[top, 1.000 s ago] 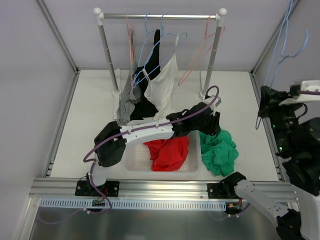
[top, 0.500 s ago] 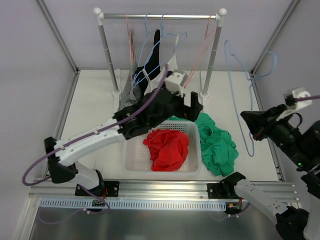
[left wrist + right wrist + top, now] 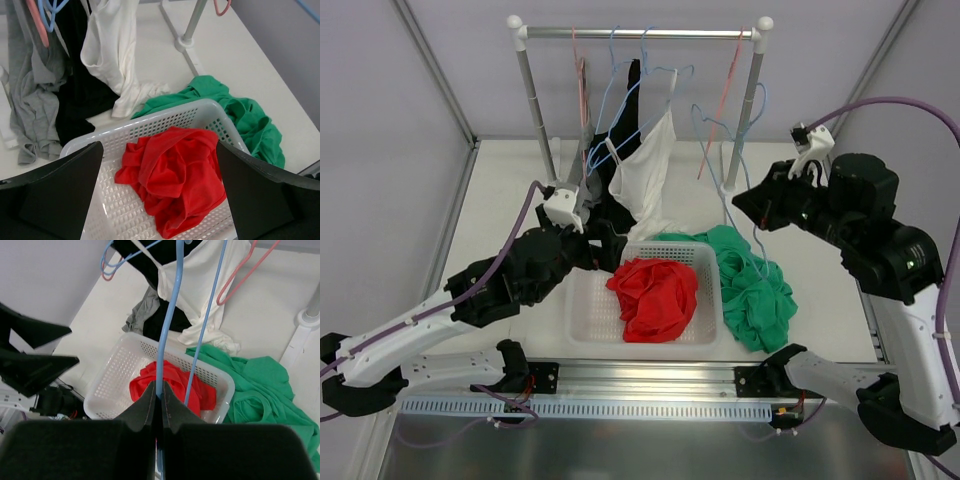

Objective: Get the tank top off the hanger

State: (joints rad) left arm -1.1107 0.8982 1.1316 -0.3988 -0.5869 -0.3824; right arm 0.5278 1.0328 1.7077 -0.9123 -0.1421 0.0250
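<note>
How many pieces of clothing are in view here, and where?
5: red garment in the basket; green garment on the table at the basket's right; white tank top, black garment and grey garment hanging at the rack. Others may be hidden behind them.

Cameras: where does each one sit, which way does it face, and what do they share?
Top external: above and behind the bases, looking down at table and rack; both arms show.
Left wrist: on the left arm, facing down at basket and red top; open left gripper frames it.
Right wrist: facing down along blue hanger; right gripper shut on it.
Shared: basket, red top, green top in all three.
</note>
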